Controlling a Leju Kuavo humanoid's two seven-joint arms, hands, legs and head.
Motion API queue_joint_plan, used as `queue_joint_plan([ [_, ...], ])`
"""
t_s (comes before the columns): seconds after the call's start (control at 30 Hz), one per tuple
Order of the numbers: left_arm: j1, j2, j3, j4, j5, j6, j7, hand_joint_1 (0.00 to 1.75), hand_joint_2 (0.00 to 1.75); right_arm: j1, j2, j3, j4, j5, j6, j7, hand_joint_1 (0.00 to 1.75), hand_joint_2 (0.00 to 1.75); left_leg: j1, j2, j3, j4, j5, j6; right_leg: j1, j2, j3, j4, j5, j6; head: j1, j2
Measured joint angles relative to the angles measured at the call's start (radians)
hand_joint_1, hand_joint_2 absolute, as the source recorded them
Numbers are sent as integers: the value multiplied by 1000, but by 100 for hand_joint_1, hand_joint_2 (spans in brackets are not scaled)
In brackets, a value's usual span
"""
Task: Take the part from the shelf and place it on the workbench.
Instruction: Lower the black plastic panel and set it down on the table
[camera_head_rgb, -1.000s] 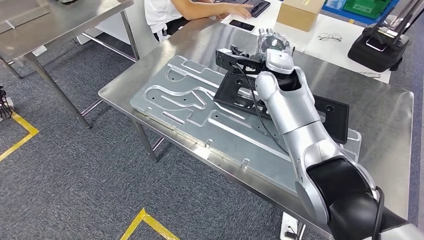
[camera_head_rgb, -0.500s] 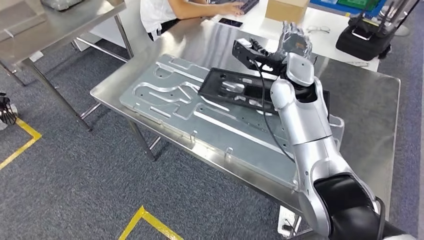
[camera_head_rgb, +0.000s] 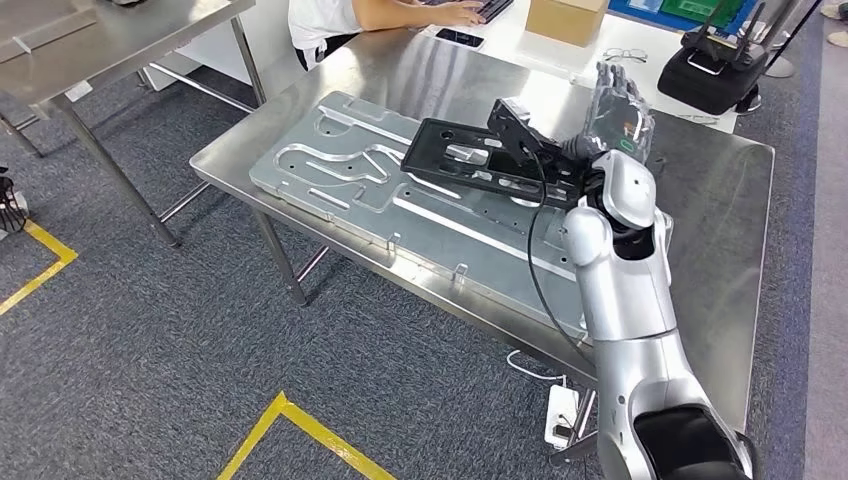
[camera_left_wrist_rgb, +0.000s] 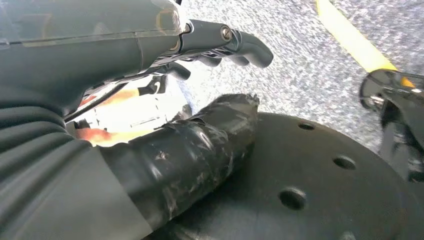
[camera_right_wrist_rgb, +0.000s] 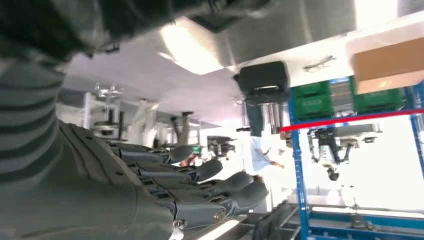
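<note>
The black flat part (camera_head_rgb: 452, 160) lies on the grooved silver plate (camera_head_rgb: 330, 165) on the steel workbench (camera_head_rgb: 720, 200). My right hand (camera_head_rgb: 620, 105) is raised above the part's near end, fingers stretched out and apart, holding nothing. The black camera bracket at that wrist hides the part's near end. In the right wrist view the right hand (camera_right_wrist_rgb: 190, 190) shows straight fingers with nothing in them. In the left wrist view my left hand (camera_left_wrist_rgb: 150, 50) hangs low over grey carpet, with nothing between thumb and fingers.
A person (camera_head_rgb: 330, 15) sits at the white desk behind the bench, with a cardboard box (camera_head_rgb: 565, 18), glasses (camera_head_rgb: 640, 55) and a black case (camera_head_rgb: 712, 75) on it. Another steel table (camera_head_rgb: 100, 40) stands at left. Yellow tape (camera_head_rgb: 290, 420) and a power strip (camera_head_rgb: 560, 415) lie on the floor.
The camera has shifted. My right hand has let go of the black part and lifted off it with fingers spread; the part now lies flat on the silver plate.
</note>
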Motion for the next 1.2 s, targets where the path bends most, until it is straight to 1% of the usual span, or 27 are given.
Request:
queue_joint_plan([
  [0.03,0,0,0,0,0,0,0,0,0,10,-3,-4,-9,-5,0,-6,0,87,-1,3,-13,1,10,3,-1,-1,-14,64,-45,3,0,0],
  [0.07,0,-1,0,0,0,0,0,0,0,21,-6,-8,-18,-9,-1,-14,0,44,-2,4,-27,3,18,3,-1,-2,-22,119,-69,6,0,0],
  [0.1,1,-2,0,0,0,1,0,0,0,36,-11,-13,-27,-11,-3,-21,0,0,-2,6,-40,6,26,2,-2,-2,-18,150,-72,9,0,0],
  [0.13,1,-4,0,0,0,1,0,0,0,52,-16,-18,-38,-11,-7,-25,0,0,-2,6,-54,10,34,1,-2,-3,3,145,-55,10,0,0],
  [0.2,1,-8,0,0,0,3,0,0,0,81,-25,-29,-64,-6,-18,-30,0,0,-2,6,-79,22,44,-4,-1,-5,91,42,-13,6,0,0],
  [0.27,1,-11,0,0,0,4,0,0,0,107,-33,-40,-95,1,-28,-34,0,0,-4,6,-94,32,53,-13,5,-8,172,-81,-11,-7,0,0],
  [0.33,2,-14,0,0,-1,4,0,0,0,130,-46,-50,-123,5,-34,-40,0,0,-5,7,-98,32,65,-25,11,-9,193,-125,-21,-20,0,0],
  [0.4,3,-14,0,0,-2,4,0,0,0,148,-56,-59,-143,6,-35,-43,0,0,-6,6,-103,33,67,-36,7,-10,186,-133,-5,-34,0,0],
  [0.43,3,-14,0,0,-2,4,0,0,0,154,-58,-62,-150,6,-35,-44,0,0,-5,5,-111,49,47,-41,4,-11,179,-137,6,-43,-1,0],
  [0.47,3,-14,-1,0,-2,4,0,0,0,159,-59,-65,-156,6,-35,-44,0,0,-5,3,-124,83,9,-46,1,-12,170,-142,18,-51,-1,0],
  [0.53,3,-14,-1,0,-2,4,0,0,0,166,-61,-68,-165,6,-35,-44,0,0,0,1,-159,204,-89,-53,2,-12,146,-142,39,-60,-1,0],
  [0.57,2,-14,-1,0,-2,4,0,0,0,170,-63,-69,-168,5,-35,-44,0,0,2,1,-172,266,-119,-57,2,-12,132,-140,48,-59,-1,0],
  [0.6,2,-14,-1,0,-2,5,0,0,0,175,-65,-71,-170,3,-34,-44,0,0,4,1,-173,307,-126,-60,2,-11,119,-139,58,-57,-1,0],
  [0.63,2,-14,-1,0,-2,5,0,0,0,179,-67,-73,-172,0,-34,-45,0,0,6,1,-159,316,-112,-62,2,-11,106,-136,67,-55,-1,0],
  [0.67,1,-14,-1,0,-2,6,0,0,0,183,-69,-76,-174,-2,-34,-46,0,0,9,1,-128,290,-86,-63,1,-10,93,-132,75,-52,-1,0],
  [0.7,1,-14,-1,0,-2,7,1,0,0,187,-71,-80,-178,-5,-34,-46,0,0,11,1,-80,230,-61,-64,1,-9,82,-127,81,-47,-1,0],
  [0.77,0,-14,-2,0,-2,10,1,0,0,195,-79,-93,-190,-12,-34,-47,0,0,11,-4,17,90,-54,-61,1,-9,63,-117,92,-35,-2,0],
  [0.83,1,-14,-2,0,-2,13,1,0,0,202,-89,-104,-199,-19,-34,-47,0,0,5,-11,52,20,-67,-52,2,-10,53,-114,107,-22,-1,0],
  [0.9,3,-14,-2,0,-2,14,1,0,0,210,-100,-111,-202,-21,-34,-47,0,0,3,-9,39,13,-53,-35,-1,-10,46,-115,116,-9,-1,0],
  [0.93,3,-14,-2,0,-2,14,1,0,0,215,-106,-113,-202,-21,-33,-47,0,0,3,-6,31,11,-43,-24,-3,-10,39,-105,100,-3,-1,0],
  [0.97,2,-15,-3,0,-1,14,1,0,0,219,-111,-115,-203,-21,-33,-47,0,0,3,-3,20,9,-31,-12,-5,-9,28,-76,65,1,0,0],
  [1.03,2,-15,-3,0,-1,14,1,0,0,223,-118,-117,-205,-21,-33,-47,0,0,2,3,-6,8,-8,1,-5,-9,-6,37,-36,6,1,0],
  [1.07,2,-15,-3,0,-1,14,1,0,0,224,-121,-117,-206,-21,-33,-47,0,0,-1,4,-21,10,2,3,-4,-9,-21,103,-73,8,0,0],
  [1.1,2,-15,-3,0,-1,14,1,0,0,226,-123,-117,-206,-21,-33,-47,0,0,-3,6,-36,12,11,3,-2,-9,-25,151,-87,8,0,0],
  [1.13,1,-15,-3,0,-1,14,1,0,0,229,-125,-118,-207,-21,-33,-47,0,0,-5,6,-50,15,20,3,0,-9,-13,168,-80,5,0,0],
  [1.17,1,-15,-3,0,-1,14,1,0,0,230,-126,-118,-207,-21,-33,-47,0,0,-7,6,-63,18,28,3,4,-9,18,145,-58,0,0,0],
  [1.2,1,-16,-3,0,-1,14,1,0,0,231,-126,-119,-208,-21,-34,-47,0,0,-10,6,-73,21,34,3,9,-8,68,87,-32,-10,0,0],
])
